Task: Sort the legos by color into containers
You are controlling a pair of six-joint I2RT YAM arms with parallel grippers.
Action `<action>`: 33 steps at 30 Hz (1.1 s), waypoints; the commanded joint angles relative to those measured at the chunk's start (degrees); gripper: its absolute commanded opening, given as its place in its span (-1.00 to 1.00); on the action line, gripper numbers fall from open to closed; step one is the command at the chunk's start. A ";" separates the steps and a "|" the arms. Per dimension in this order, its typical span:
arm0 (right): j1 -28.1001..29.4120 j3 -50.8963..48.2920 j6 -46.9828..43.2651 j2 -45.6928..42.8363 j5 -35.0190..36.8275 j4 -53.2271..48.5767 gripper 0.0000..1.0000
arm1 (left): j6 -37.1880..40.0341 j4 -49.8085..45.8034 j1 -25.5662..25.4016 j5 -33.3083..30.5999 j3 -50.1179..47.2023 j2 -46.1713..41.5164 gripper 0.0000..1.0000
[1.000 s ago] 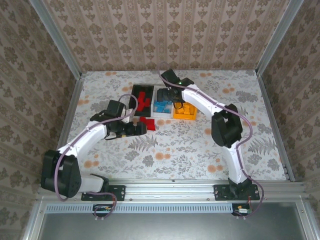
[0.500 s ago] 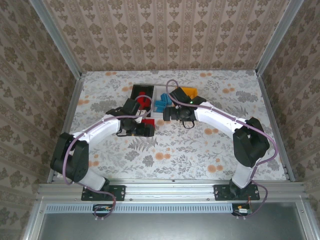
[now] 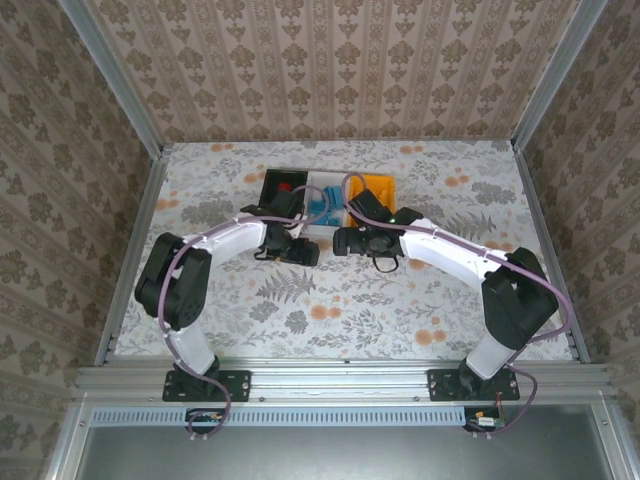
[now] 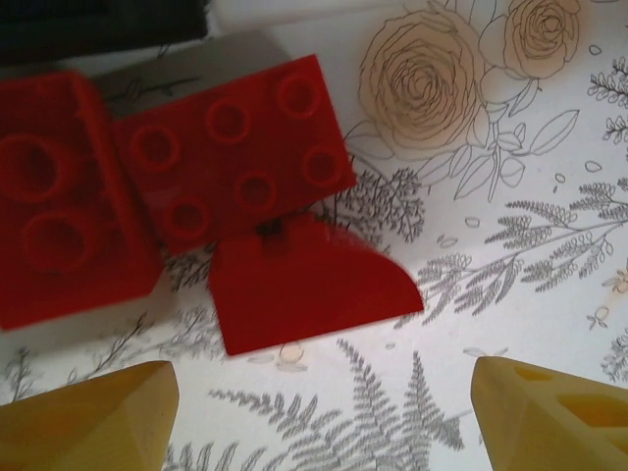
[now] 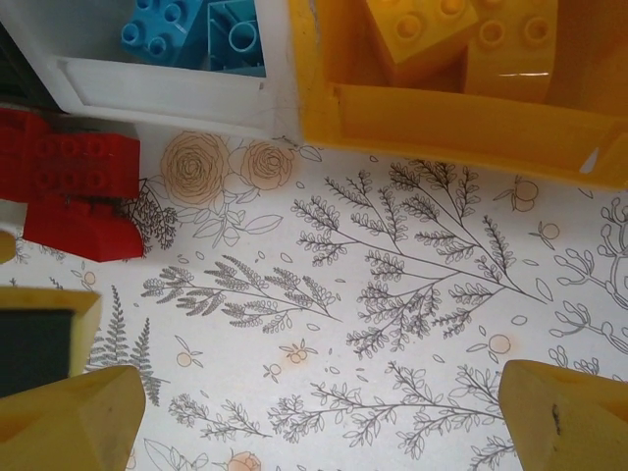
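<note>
Legos, blue, lie in white bin.

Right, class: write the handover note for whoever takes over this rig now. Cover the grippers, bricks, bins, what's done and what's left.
Left gripper: open, empty, over the red bricks lying on the table.
Right gripper: open, empty, over bare table in front of the bins.
Done: blue bricks in the white bin; yellow bricks in the orange bin; red ones in the black bin.
Left: the loose red bricks, probably for the black bin.
</note>
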 commanded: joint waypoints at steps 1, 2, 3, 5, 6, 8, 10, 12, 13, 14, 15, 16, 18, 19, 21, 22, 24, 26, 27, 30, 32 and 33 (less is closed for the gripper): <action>-0.23 -1.89 0.72 -2.43 0.96 -0.25 0.89 | 1.80 0.06 -1.05 -1.62 2.63 2.22 0.57; -0.23 -2.23 0.87 -2.72 1.02 -0.25 0.89 | 1.88 0.06 -1.15 -1.79 2.95 2.82 0.56; -0.23 -2.55 0.96 -3.07 1.02 -0.25 0.88 | 1.95 0.06 -1.32 -1.81 3.42 3.46 0.54; -0.24 -3.00 0.99 -3.52 1.01 -0.25 0.88 | 2.03 -0.01 -1.59 -2.04 4.22 4.39 0.53; -0.28 -3.31 1.07 -3.64 0.97 -0.25 0.89 | 2.11 -0.09 -1.67 -2.34 4.63 4.98 0.52; -0.24 -3.66 1.17 -3.87 1.03 -0.20 0.88 | 2.42 -0.28 -1.68 -2.67 5.21 5.68 0.45; -0.23 -4.05 1.28 -4.01 0.90 0.00 0.89 | 2.57 -0.36 -1.77 -2.89 5.66 6.22 0.36; -0.23 -4.32 1.37 -4.14 0.87 0.28 0.88 | 2.64 -0.30 -1.77 -3.24 5.75 6.44 0.28; -0.29 -4.41 1.46 -4.19 0.81 0.41 0.88 | 2.66 -0.32 -1.77 -3.42 5.75 6.51 0.25; -0.28 -4.36 1.50 -4.19 0.72 0.38 0.88 | 2.75 -0.46 -1.77 -3.60 5.83 6.57 0.22; -0.23 -4.32 1.46 -4.28 0.68 0.38 0.88 | 2.80 -0.60 -1.77 -3.57 5.86 6.53 0.18; -0.23 -4.32 1.46 -4.36 0.68 0.47 0.88 | 2.89 -0.80 -1.81 -3.61 5.85 6.40 0.15; -0.24 -4.41 1.55 -4.46 0.68 0.54 0.88 | 2.84 -1.04 -1.94 -3.78 5.47 5.73 0.11; -0.23 -4.32 1.54 -4.51 0.76 0.46 0.88 | 2.85 -1.17 -2.02 -3.83 5.07 5.13 0.10; -0.24 -4.16 1.54 -4.65 0.85 0.20 0.88 | 2.58 -1.19 -2.07 -3.74 3.99 3.81 0.08; -0.24 -4.38 1.55 -4.82 0.98 0.11 0.88 | 2.37 -1.27 -2.12 -3.50 3.33 2.86 0.07; -0.24 -4.84 1.63 -5.41 1.22 0.10 0.88 | 1.90 -1.35 -2.10 -2.68 1.92 1.03 0.06; -0.31 -5.66 1.87 -6.10 1.54 0.31 0.88 | 1.29 -1.35 -2.12 -1.79 0.48 -1.22 0.04; -0.25 -6.06 1.98 -6.38 1.64 0.37 0.88 | 0.98 -1.39 -2.12 -1.42 -0.29 -2.52 0.04; -0.24 -7.17 2.25 -6.81 1.49 0.70 0.88 | 0.15 -1.61 -1.92 -0.53 -2.07 -6.31 0.04; -0.23 -7.86 2.54 -6.92 1.22 1.05 0.88 | -0.53 -1.75 -1.69 0.55 -2.54 -8.61 0.04; -0.23 -8.16 2.72 -7.00 1.12 1.16 0.88 | -0.82 -1.79 -1.47 1.25 -2.60 -9.72 0.04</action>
